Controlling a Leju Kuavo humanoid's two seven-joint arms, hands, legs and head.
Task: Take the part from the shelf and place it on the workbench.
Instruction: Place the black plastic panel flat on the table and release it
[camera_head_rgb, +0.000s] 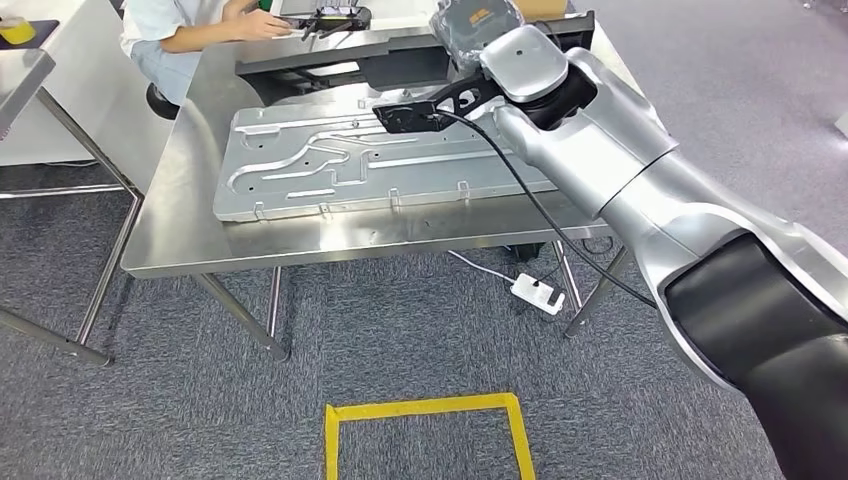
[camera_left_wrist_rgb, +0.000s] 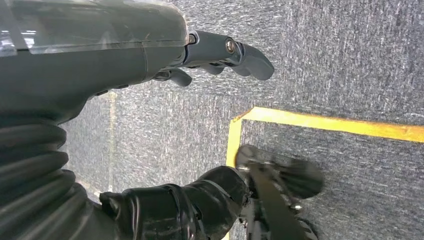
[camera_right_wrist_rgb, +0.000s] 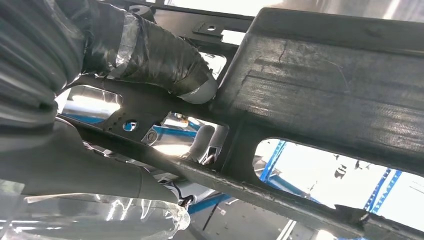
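Note:
The part is a black flat frame with cut-out windows (camera_right_wrist_rgb: 320, 95). In the head view it lies along the far side of the steel workbench (camera_head_rgb: 180, 235), its dark frame (camera_head_rgb: 330, 65) stretching left from my right hand (camera_head_rgb: 475, 28). My right hand grips its right end: a tape-wrapped thumb (camera_right_wrist_rgb: 150, 55) presses on top of the frame, with fingers under it. I cannot tell whether the frame rests on the bench or hangs just above it. My left hand (camera_left_wrist_rgb: 100, 55) hangs over the grey carpet, holding nothing, its fingers (camera_left_wrist_rgb: 240, 55) loosely extended.
A large stamped silver metal plate (camera_head_rgb: 370, 165) covers the middle of the bench. A person (camera_head_rgb: 180, 30) sits at the far side, hands on a black object (camera_head_rgb: 335, 18). A white power strip (camera_head_rgb: 537, 293) and a yellow tape square (camera_head_rgb: 425, 410) are on the floor. Another table (camera_head_rgb: 25, 75) stands left.

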